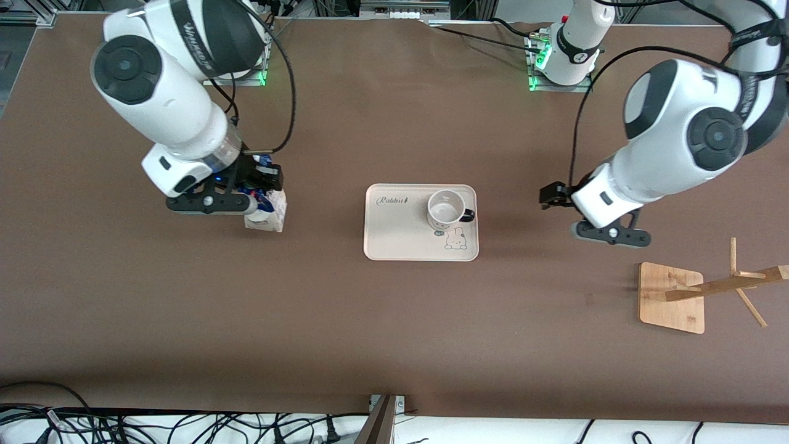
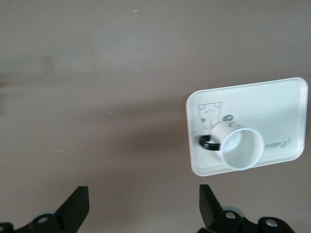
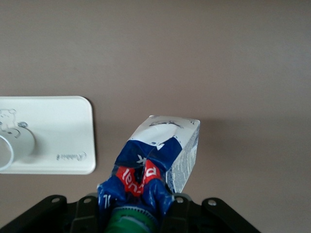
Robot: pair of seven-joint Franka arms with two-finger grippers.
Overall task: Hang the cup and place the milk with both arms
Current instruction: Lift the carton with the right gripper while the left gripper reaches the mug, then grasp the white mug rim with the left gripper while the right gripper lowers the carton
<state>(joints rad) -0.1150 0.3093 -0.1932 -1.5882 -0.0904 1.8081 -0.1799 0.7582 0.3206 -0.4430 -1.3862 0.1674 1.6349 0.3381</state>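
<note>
Front view: right gripper [image 1: 262, 200] clamps the milk [image 1: 269, 211]; left gripper [image 1: 607, 231] hangs spread wide and empty.

Milk sits toward the right arm's end of the table, pinched at its top, well apart from the tray [image 1: 394, 237]. Cup [image 1: 447, 209] stands upright on the tray. Left gripper hovers over bare table between the tray and the wooden rack [image 1: 675, 296].

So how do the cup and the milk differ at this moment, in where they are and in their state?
The cup stands upright and untouched on the tray; the milk is off the tray, toward the right arm's end of the table. The right gripper is shut on the milk's top, while the left gripper, jaws open, holds nothing. The cup is round, the milk boxy. Both are small and partly white.
</note>
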